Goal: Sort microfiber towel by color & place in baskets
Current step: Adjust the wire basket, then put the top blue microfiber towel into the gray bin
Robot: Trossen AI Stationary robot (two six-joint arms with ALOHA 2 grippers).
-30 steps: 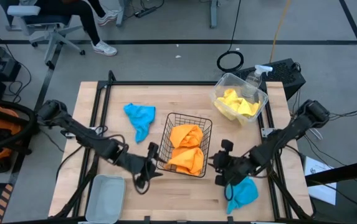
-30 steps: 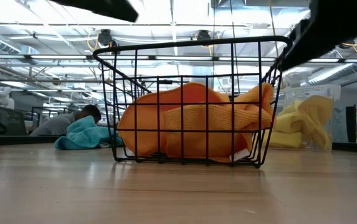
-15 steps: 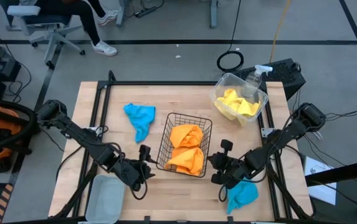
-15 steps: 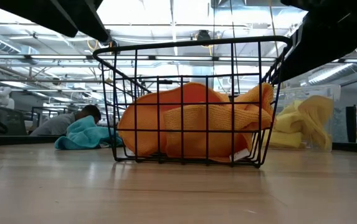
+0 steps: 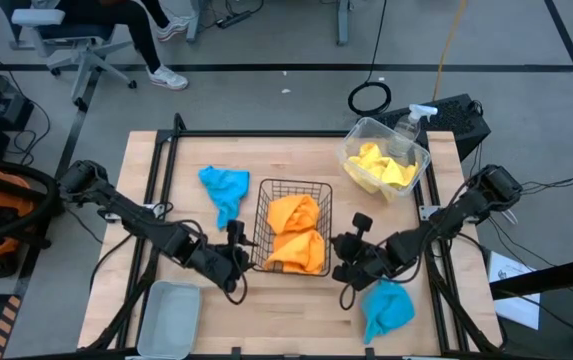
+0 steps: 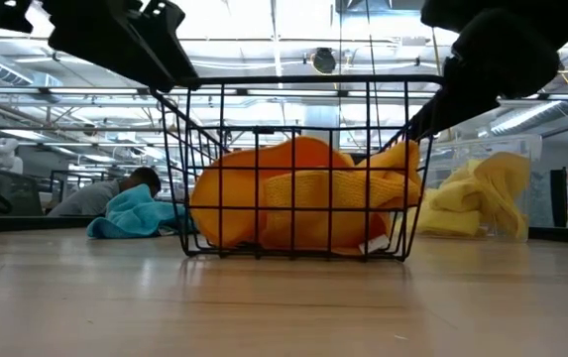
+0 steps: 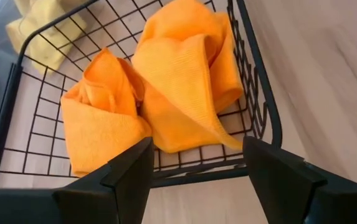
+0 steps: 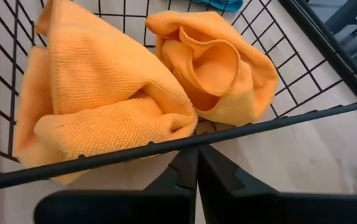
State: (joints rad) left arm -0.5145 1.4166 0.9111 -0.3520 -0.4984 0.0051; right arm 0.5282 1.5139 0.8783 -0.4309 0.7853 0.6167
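Note:
A black wire basket [image 5: 291, 232] stands mid-table on its base with two orange towels [image 7: 166, 87] inside. My left gripper [image 5: 238, 246] is open at the basket's left wall, its fingers [image 7: 128, 177] set apart before the rim. My right gripper [image 5: 344, 258] is shut at the basket's right wall. One teal towel [image 5: 224, 188] lies on the table far left of the basket, another [image 5: 388, 308] near right. Yellow towels [image 5: 378, 165] fill a clear tub [image 5: 418, 158] at the far right. A grey tray [image 5: 171, 318] sits at the near left. My right gripper's shut fingers [image 8: 197, 171] meet the basket's right wall just under its top rim wire [image 8: 203, 139]. They come from the table's right, slanting down. The basket stays on the table on its base. Whether my left gripper touches the basket's left rim [image 7: 197, 171], I cannot tell.
A clear spray bottle [image 5: 416, 120] stands in the tub at the far right corner. A black frame [image 5: 156, 180] runs along the table's sides. A seated person [image 5: 136, 30] is on the floor beyond the far left. Bare wood lies along the near edge.
My right gripper has moved toward the table's left and far side against the basket. The basket has slid a little left and turned, so its sides now run straighter with the table's edges. My left gripper has tipped further down beside the basket's left wall.

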